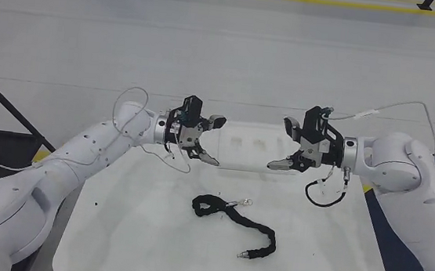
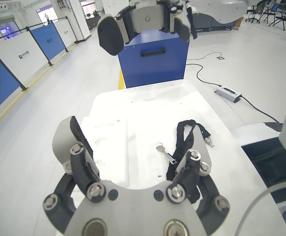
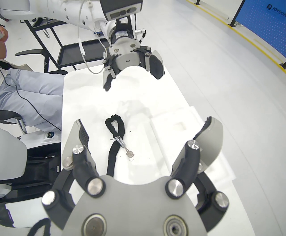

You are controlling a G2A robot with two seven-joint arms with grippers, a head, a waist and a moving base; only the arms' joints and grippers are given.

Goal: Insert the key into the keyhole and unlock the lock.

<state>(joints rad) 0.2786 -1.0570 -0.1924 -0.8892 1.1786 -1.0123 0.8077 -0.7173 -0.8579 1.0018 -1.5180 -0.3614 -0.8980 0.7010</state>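
Nearest the robot's side, a white rounded desk [image 1: 112, 243] carries a black fabric-sleeved chain lock [image 1: 263, 231]. It lies slack across the middle of the desk, one end folded into a loop and the other trailing toward the near edge with a bare metal tip.

A small silver key on a wire ring [image 1: 241, 205] lies flat just beyond the chain, near the looped end. Its blade points at a silver fitting on the chain [image 3: 114, 125] and appears to touch it. Whether the key [image 3: 126, 149] is seated in the keyhole cannot be told.

Farther back, a white moulded foam tray [image 1: 248, 146] with shallow recesses sits on the far part of the desk.

The left gripper [image 1: 215, 141] and the right gripper [image 1: 281, 145] are held above that tray, facing each other and well apart. Both sets of fingers are spread wide and grasp nothing. Neither gripper touches lock or key.
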